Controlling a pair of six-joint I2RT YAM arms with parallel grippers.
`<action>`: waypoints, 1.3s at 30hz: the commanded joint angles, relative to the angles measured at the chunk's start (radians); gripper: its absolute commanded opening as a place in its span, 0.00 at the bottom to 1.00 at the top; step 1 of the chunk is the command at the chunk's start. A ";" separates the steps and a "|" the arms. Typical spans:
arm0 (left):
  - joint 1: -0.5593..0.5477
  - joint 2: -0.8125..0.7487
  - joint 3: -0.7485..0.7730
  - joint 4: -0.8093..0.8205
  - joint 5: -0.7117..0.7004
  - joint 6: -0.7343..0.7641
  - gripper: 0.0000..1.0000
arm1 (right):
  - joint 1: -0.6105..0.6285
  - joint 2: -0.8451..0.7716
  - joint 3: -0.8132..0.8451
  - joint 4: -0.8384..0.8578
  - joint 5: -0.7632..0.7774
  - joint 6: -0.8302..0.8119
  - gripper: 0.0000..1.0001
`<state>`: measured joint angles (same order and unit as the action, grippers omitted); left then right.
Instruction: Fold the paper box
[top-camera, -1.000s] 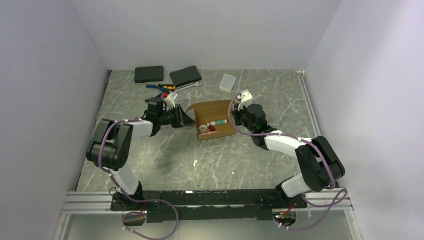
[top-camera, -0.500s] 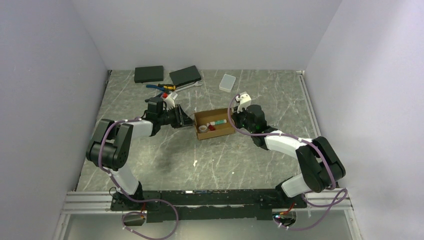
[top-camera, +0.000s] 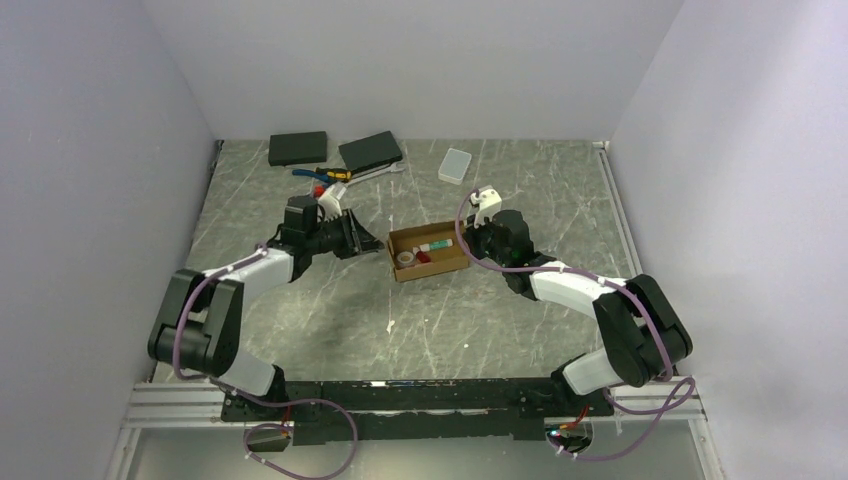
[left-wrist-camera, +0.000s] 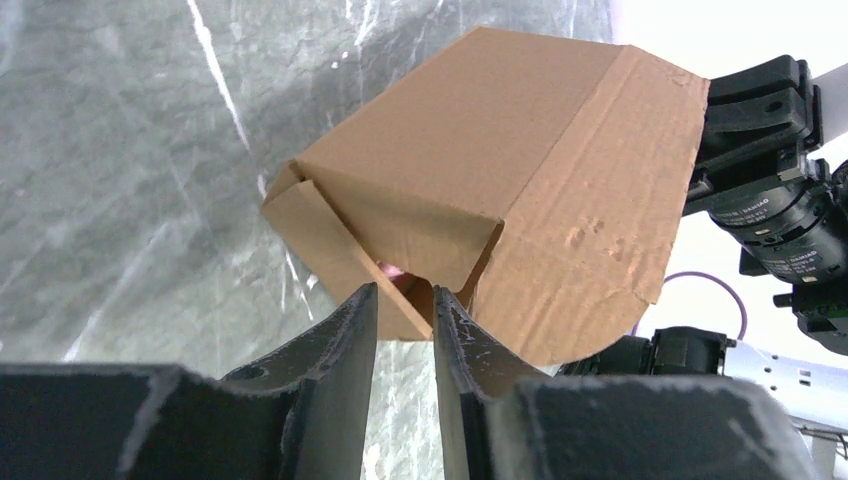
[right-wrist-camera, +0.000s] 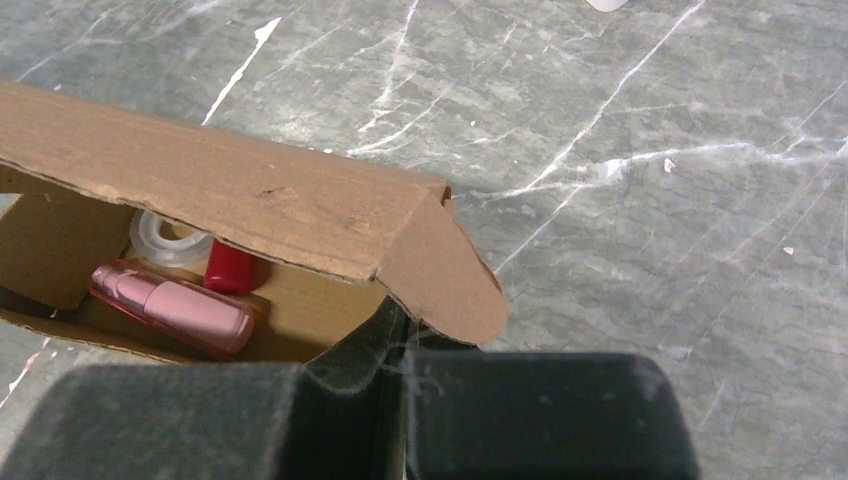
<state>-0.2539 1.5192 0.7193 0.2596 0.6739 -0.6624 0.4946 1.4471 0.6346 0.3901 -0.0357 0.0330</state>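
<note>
Right now the paper box (top-camera: 428, 253) sits near the middle of the surface (top-camera: 300, 310), between the two arms, its top open and its lid flap (right-wrist-camera: 250, 200) leaning over the inside. Inside lie a white tape ring (right-wrist-camera: 165, 235), a pink tube (right-wrist-camera: 180, 305) and a small red item (right-wrist-camera: 230, 268).

The left gripper (top-camera: 362, 240) is at the box's left end. Its fingers (left-wrist-camera: 350, 330) stand a narrow gap apart, and the corner of a side flap (left-wrist-camera: 340, 240) reaches into that gap; whether they pinch it cannot be told.

The right gripper (top-camera: 468, 240) is at the box's right end with its fingers (right-wrist-camera: 380, 335) clenched together just under the lid's rounded tab (right-wrist-camera: 445, 280); whether any cardboard is caught between them cannot be told.

Along the far edge lie two flat black boxes (top-camera: 298, 148) (top-camera: 370, 150), some hand tools (top-camera: 330, 178) and a white plastic case (top-camera: 454, 165).
</note>
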 joint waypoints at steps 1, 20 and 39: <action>0.004 -0.104 -0.033 -0.142 -0.104 0.011 0.32 | 0.007 -0.023 -0.007 -0.026 -0.033 -0.005 0.00; -0.006 -0.042 0.240 -0.216 -0.136 0.120 0.38 | 0.007 -0.016 -0.009 -0.027 -0.043 -0.017 0.00; -0.134 0.217 0.403 -0.316 -0.050 0.236 0.37 | 0.008 -0.147 -0.028 -0.172 -0.132 -0.147 0.19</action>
<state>-0.3847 1.7317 1.1107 -0.0673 0.5945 -0.4561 0.4961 1.3746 0.6197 0.2829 -0.1192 -0.0563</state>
